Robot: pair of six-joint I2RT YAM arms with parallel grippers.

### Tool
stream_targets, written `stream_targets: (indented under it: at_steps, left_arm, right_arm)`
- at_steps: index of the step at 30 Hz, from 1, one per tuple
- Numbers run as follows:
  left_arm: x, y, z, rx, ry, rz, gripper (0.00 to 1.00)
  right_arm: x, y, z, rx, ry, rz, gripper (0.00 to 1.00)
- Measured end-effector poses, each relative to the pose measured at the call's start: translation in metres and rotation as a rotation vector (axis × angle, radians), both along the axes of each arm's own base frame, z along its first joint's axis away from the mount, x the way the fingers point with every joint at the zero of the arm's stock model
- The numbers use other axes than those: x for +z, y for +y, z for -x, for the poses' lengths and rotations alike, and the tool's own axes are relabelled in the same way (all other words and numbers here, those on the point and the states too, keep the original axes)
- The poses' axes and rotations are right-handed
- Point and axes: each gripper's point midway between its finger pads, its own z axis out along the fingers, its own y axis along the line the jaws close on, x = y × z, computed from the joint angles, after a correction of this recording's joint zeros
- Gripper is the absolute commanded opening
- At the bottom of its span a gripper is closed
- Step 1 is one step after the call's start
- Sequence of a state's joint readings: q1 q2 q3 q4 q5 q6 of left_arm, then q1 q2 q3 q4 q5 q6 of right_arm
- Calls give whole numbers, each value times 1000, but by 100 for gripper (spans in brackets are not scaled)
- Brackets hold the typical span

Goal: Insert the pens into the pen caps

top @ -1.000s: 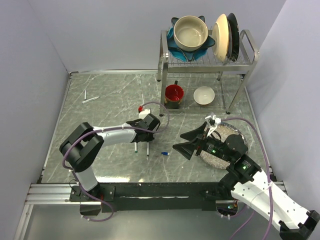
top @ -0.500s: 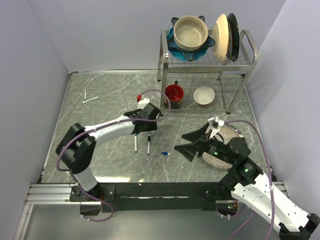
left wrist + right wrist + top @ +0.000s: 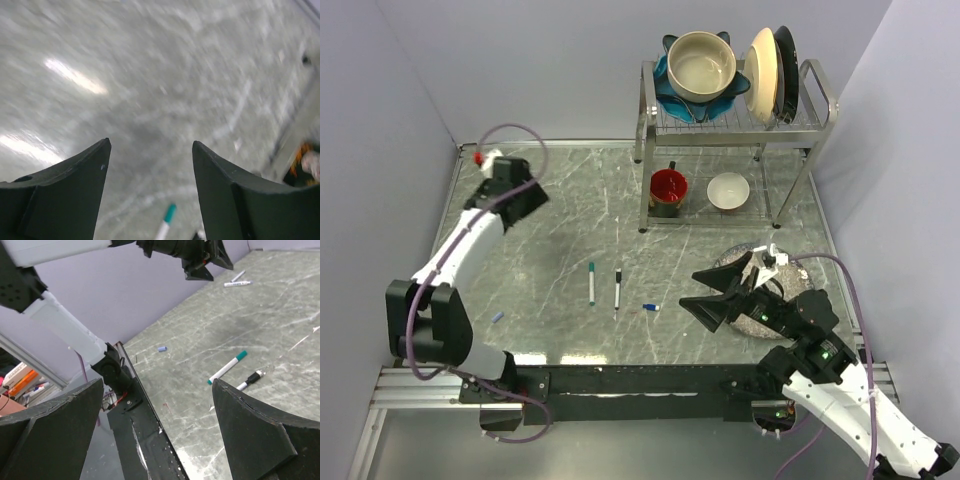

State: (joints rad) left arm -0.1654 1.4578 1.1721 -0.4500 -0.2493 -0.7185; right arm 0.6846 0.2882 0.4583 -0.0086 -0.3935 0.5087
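- Pens: two lie side by side near the middle of the tabletop (image 3: pixel 550 190), close together but not touching. One is the teal-ended pen (image 3: pixel 591 283) and the other is the black-ended pen (image 3: pixel 617 288).
- From the right wrist view you can see a third pen (image 3: pixel 238 284), pale, at the far left of the tabletop. A thinner stick (image 3: pixel 238 275) lies just beside it.
- A blue cap (image 3: pixel 650 307) lies loose just right of the black-ended pen. A second blue cap (image 3: pixel 498 317) lies well apart from it, near the left front edge.
- Your left pincer (image 3: pixel 518 198) hangs over the far-left corner, above the third pen. Its fingers (image 3: pixel 70 185) stand apart with nothing between them, and the teal-ended pen shows low in its wrist view.
- Your right pincer (image 3: pixel 692 295) stands wide open and holds nothing. It points toward the middle pair of pens, to the right of the blue cap.
- A dish rack (image 3: pixel 740 115) stands at the far side, with a red mug (image 3: pixel 668 188) and a white bowl (image 3: pixel 728 190) under it.
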Motion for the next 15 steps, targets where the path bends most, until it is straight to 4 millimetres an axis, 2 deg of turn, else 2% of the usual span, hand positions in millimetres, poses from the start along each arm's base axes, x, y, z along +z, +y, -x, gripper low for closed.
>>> stream_targets:
  at_steps: [3,5,7,11,15]
  left_arm:
    - [4,41,-23,64,-11,-7,71]
    - [8,68,-45,85,-31,-11,72]
    - [6,89,-63,92,-45,-16,72]
    - [-5,127,-86,106,-44,-21,73]
    - [-22,158,-101,112,-35,-22,74]
  right_arm:
    - [0,-2,3,0,-7,-9,97]
    - [1,-3,4,0,-12,-14,97]
    - [2,-3,4,0,-16,-16,97]
    - [2,-3,4,-1,-21,-12,97]
    - [0,-3,3,-2,-23,-5,97]
